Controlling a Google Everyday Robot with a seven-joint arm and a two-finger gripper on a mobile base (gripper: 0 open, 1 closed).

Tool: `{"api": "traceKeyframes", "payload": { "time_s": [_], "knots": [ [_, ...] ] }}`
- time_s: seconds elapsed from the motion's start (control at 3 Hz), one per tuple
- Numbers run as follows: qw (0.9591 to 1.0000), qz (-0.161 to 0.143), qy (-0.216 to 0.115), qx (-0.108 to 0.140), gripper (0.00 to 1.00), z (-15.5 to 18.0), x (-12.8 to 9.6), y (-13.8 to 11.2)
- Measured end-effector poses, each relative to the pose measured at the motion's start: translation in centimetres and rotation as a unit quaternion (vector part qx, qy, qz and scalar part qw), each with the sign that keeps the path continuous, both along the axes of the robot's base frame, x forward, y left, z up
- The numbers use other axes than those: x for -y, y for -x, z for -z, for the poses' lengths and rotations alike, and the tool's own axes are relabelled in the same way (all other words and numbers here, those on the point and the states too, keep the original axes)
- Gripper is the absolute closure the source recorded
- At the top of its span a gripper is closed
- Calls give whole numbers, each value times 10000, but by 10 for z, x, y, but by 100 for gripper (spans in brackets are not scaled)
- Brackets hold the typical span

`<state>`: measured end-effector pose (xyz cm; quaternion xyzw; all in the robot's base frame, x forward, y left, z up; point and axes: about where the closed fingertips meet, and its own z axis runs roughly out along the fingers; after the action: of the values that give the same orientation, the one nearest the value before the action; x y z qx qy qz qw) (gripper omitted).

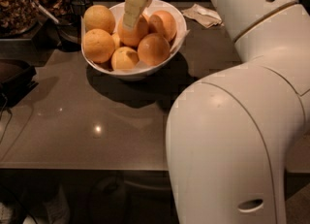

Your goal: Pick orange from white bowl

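Observation:
The white bowl (177, 20) stands at the back of the dark table and holds several large oranges. My gripper (131, 13) reaches down from above towards the middle of the bowl. It hovers just above the central orange (135, 34) and partly covers it. Other oranges lie around it: at the back left (99, 18), front left (98, 45), front (153, 49) and back right (164, 24). A smaller one (124, 58) sits at the front rim.
My white arm (232, 121) fills the right half of the view and hides the table there. A crumpled napkin (205, 14) lies right of the bowl. Glass jars of brown food (17, 5) and a dark scoop (68, 29) stand at the back left. A black object (14, 75) lies at the left edge.

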<state>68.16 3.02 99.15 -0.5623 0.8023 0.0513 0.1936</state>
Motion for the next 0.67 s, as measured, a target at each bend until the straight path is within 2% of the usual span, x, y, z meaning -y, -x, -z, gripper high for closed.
{"api": "traceKeyframes", "payload": {
  "time_s": [0.67],
  "knots": [
    [9998, -101, -66, -153, 30, 10, -12, -3]
  ]
}}
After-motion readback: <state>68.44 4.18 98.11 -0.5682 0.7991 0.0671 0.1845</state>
